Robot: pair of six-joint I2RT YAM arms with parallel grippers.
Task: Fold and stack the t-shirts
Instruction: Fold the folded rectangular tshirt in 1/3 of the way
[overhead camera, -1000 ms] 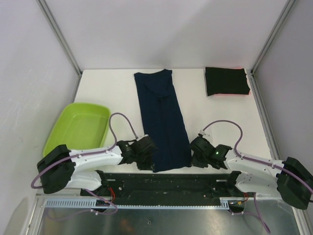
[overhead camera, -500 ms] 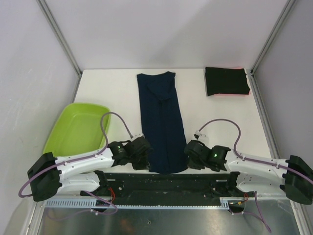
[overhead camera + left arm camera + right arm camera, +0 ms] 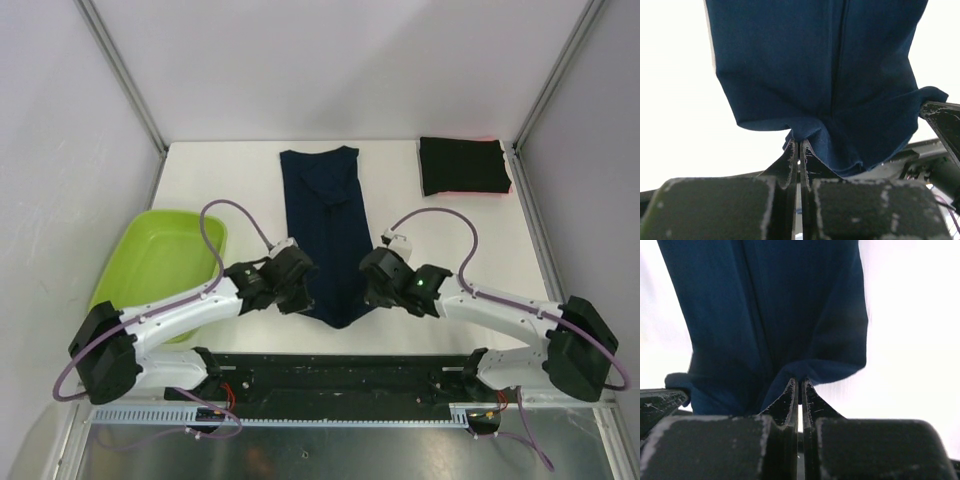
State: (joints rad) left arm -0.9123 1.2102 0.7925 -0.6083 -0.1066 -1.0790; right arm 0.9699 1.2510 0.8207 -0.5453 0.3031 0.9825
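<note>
The soft navy t-shirt (image 3: 328,215), folded into a long narrow strip, lies on the smooth white table (image 3: 230,190), its near corners bunched, one pinched tight by the left gripper (image 3: 799,149), the other by the right gripper (image 3: 799,384). Far right of it sits the black t-shirt (image 3: 462,166), a neat rectangle over a red-pink edge (image 3: 470,193); to its left is a glossy lime-green tub (image 3: 165,262), with pale walls (image 3: 330,70) around.

Red-pink cloth (image 3: 482,193), mostly beneath black t-shirt (image 3: 461,166)
</note>
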